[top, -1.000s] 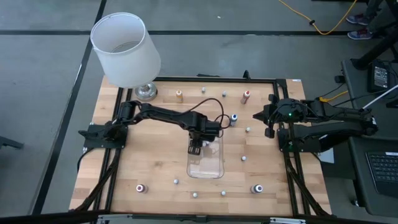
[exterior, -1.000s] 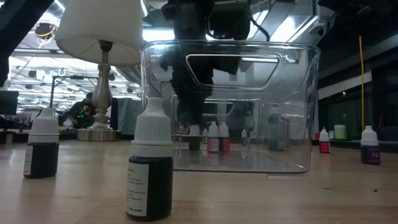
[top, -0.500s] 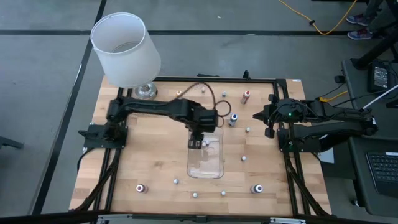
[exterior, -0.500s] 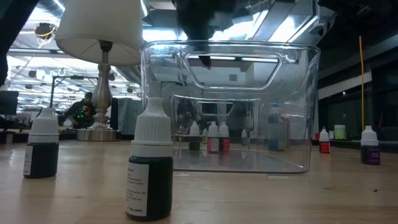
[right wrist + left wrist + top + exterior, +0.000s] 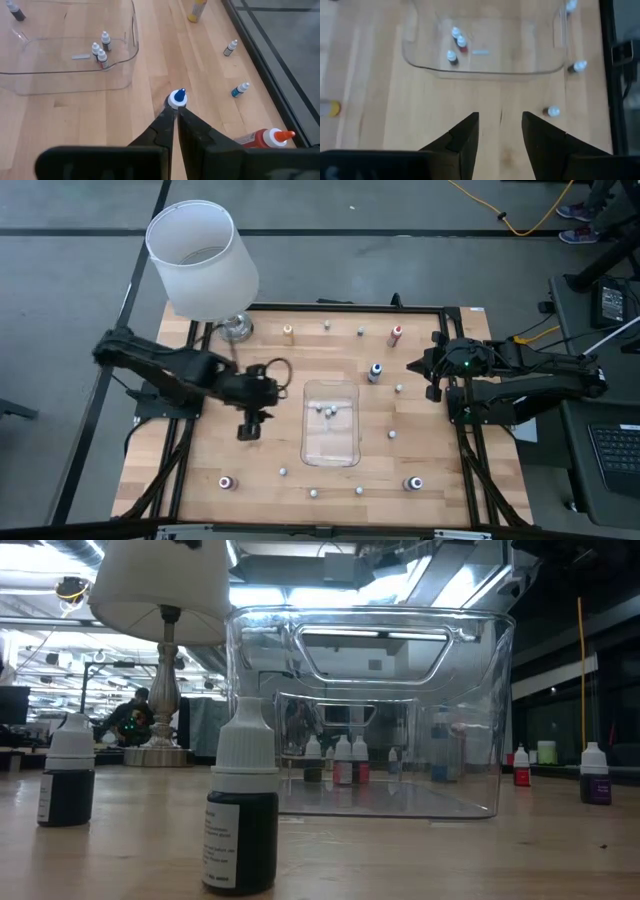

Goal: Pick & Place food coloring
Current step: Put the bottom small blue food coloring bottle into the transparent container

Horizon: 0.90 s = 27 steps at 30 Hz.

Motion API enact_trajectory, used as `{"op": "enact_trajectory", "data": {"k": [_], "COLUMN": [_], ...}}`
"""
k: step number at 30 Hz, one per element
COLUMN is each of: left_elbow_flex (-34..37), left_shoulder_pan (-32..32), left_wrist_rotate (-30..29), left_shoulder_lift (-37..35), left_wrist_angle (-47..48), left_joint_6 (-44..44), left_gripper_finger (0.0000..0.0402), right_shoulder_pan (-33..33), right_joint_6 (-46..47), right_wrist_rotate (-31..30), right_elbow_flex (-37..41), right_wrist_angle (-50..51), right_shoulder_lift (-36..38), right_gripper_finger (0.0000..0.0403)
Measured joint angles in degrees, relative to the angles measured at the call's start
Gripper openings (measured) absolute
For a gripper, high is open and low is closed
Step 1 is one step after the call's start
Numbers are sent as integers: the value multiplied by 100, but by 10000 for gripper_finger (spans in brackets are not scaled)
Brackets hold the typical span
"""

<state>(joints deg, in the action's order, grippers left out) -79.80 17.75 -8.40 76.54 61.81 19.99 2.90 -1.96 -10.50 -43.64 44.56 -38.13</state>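
My left gripper (image 5: 247, 430) hangs over bare wood just beside the clear tray (image 5: 348, 452), on the lamp's side of it. Fingers (image 5: 461, 142) apart w/ a moderate gap, nothing between them; wrist view confirms.

Tray contents: three food coloring bottles (image 5: 328, 410) clustered at the end of the tray nearer the lamp (image 5: 203, 262); same three seen in left wrist view (image 5: 456, 42), upright, touching or nearly so.

Rest of bottles loose on the table (image 5: 190, 470) all round the tray: a blue one (image 5: 376, 371) just off the tray's far corner, others near the table edges. Low view: two dark bottles (image 5: 241, 815) stand in front of the tray, apart from it.

My right gripper (image 5: 434, 377) sits at the table edge, well apart from the tray. Fingers (image 5: 197, 132) closed to a thin slit, empty; a blue-tipped bottle (image 5: 177, 97) stands just past the tips.
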Motion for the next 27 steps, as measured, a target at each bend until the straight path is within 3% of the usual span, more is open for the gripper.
{"op": "enact_trajectory", "data": {"k": [7, 18, 27], "left_elbow_flex": [71, 73, 73], "left_shoulder_pan": [621, 1925, 2171], "left_wrist_rotate": [-351, -297, -309], "left_shoulder_lift": [-174, 495, 1252], "left_wrist_angle": [-129, -600, -561], "left_joint_6": [678, 1164, 881], "left_gripper_finger": [145, 146, 156], "right_shoulder_pan": [-2, -2, 0], "right_joint_6": [-2, 2, -11], "right_wrist_rotate": [0, 0, -2], "right_elbow_flex": [0, 0, 0], "right_wrist_angle": [2, 4, 7], "right_shoulder_lift": [0, 0, 0], "right_gripper_finger": [28, 28, 28]}}
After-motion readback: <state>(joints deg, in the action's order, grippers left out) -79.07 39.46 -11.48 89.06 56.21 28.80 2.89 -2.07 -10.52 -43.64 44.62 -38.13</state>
